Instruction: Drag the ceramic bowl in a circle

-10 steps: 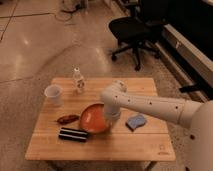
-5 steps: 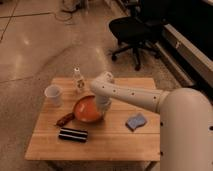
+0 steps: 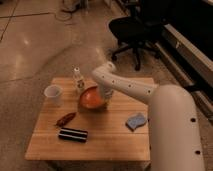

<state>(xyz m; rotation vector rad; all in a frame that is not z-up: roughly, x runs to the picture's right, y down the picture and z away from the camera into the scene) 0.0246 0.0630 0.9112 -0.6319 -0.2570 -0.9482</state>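
The ceramic bowl [image 3: 91, 98], glossy orange-red and shallow, sits on the wooden table [image 3: 100, 137] near its back middle, just right of a small clear bottle [image 3: 78, 80]. My white arm reaches in from the right, and my gripper [image 3: 106, 93] is down at the bowl's right rim, touching it. The bowl's right edge is partly hidden behind the gripper.
A white translucent cup [image 3: 53, 95] stands at the back left. A reddish-brown object [image 3: 65, 119] and a black bar [image 3: 73, 134] lie at the front left. A blue sponge [image 3: 136, 121] lies at the right. A black office chair [image 3: 131, 30] stands on the floor behind the table.
The bowl and gripper have moved from the table's middle toward the back, ending close beside the bottle.
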